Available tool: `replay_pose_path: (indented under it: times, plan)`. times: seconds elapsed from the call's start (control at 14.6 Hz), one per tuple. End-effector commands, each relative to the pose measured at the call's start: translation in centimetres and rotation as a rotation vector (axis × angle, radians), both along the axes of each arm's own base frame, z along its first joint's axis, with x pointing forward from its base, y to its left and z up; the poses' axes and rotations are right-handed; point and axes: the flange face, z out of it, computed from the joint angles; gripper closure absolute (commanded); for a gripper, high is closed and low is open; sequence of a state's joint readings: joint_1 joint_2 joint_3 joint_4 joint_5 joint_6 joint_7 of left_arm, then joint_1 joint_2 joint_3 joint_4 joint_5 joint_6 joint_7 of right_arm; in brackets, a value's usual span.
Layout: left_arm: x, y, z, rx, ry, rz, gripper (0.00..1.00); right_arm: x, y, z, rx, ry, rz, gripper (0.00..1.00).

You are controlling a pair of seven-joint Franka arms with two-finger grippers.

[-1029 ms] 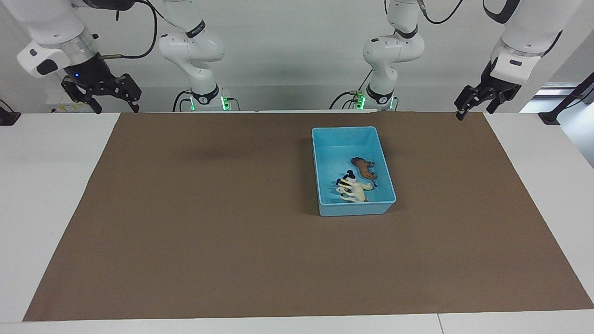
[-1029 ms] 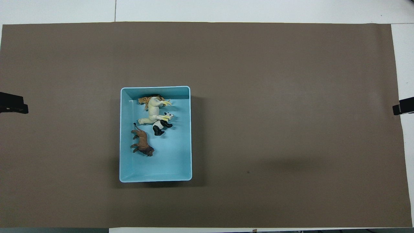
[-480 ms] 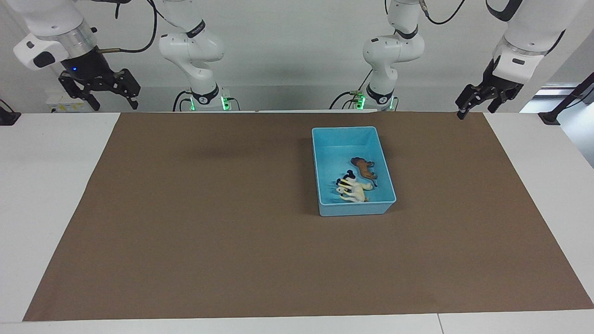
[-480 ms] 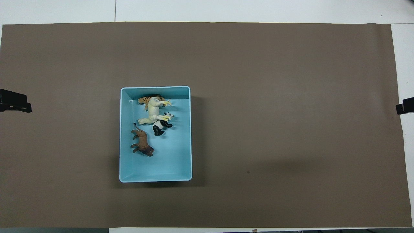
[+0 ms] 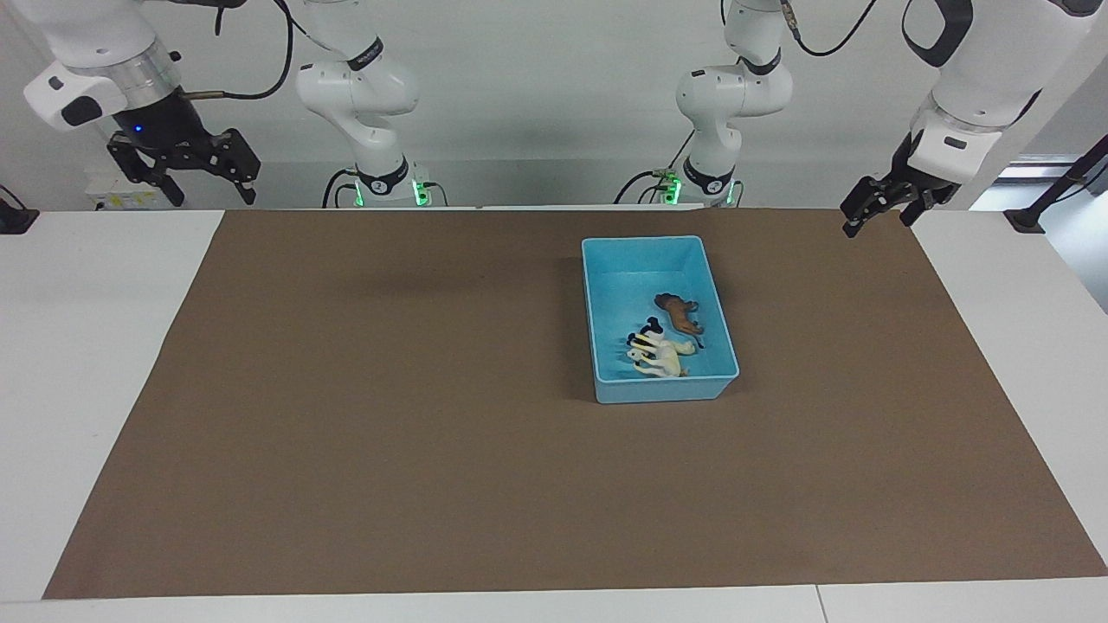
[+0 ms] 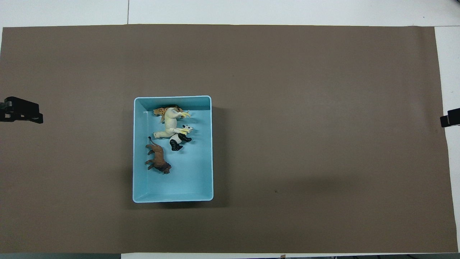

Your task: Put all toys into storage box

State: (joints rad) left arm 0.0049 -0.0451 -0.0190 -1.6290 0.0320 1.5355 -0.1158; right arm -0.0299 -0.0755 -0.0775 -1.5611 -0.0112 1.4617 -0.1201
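- White wall and two arm bases stood at the robots' end of the table (image 5: 104, 346), which wore a brown mat (image 5: 433, 433).
- From the facing camera, the storage box (image 5: 606, 294) sat on the mat toward the left arm's end of the table. The lion (image 5: 679, 313), panda (image 5: 649, 328) and horse (image 5: 662, 355) lay inside it; the tiger was hidden by the box wall.
- The left claw (image 5: 874, 208) hung over the mat's edge at its own end, empty; it stood wide open. The right claw (image 5: 201, 176) hung high over its end, fingers spread, holding nothing.
- From overhead, the box (image 6: 138, 151) held all four: tiger (image 6: 163, 109) against the wall farthest from the robots, horse (image 6: 169, 124) touching it, panda (image 6: 178, 138) against the horse, lion (image 6: 157, 160) nearest the robots.
- The left claw (image 6: 25, 112) and right claw (image 6: 449, 118) only peeked in at the edges.
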Motion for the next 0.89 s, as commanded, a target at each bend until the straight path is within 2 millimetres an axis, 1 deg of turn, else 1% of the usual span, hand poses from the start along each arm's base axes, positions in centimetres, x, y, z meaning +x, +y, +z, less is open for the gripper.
replay_pose_path:
  times: [0.0, 0.34, 0.82]
  plan:
    - [0.06, -0.37, -0.03, -0.016, -0.006, -0.014, 0.0, -0.3, -0.23, 0.26, -0.01, -0.001, 0.014, 0.0]
    - [0.33, -0.59, 0.26, -0.067, -0.032, 0.0, 0.0, -0.31, -0.21, 0.31, -0.009, -0.001, 0.014, 0.0]
    - [0.08, -0.76, 0.16, -0.068, -0.018, -0.033, 0.0, -0.34, -0.29, 0.23, -0.008, 0.002, 0.014, 0.0]
